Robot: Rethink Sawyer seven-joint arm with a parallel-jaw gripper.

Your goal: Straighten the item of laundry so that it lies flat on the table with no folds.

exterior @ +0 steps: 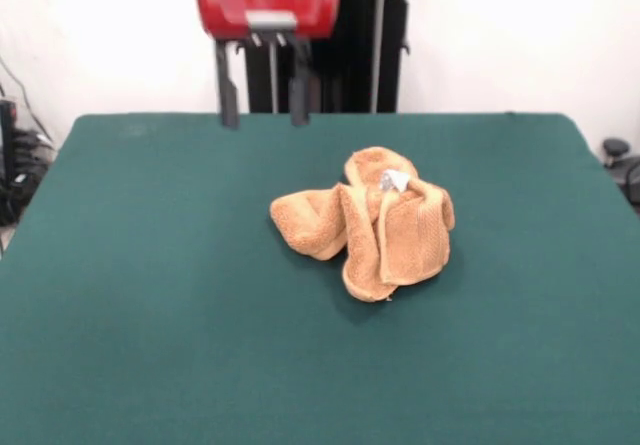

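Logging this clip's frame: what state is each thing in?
Towel: crumpled in a heap, folded over itself, white tag showing on top.
Gripper: jaws open, empty, raised above the table's far side, apart from the towel.
Table: green top, bearing only the towel.

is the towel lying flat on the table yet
No, the towel sits bunched in a crumpled heap with several folds on the green table, its white tag showing on top.
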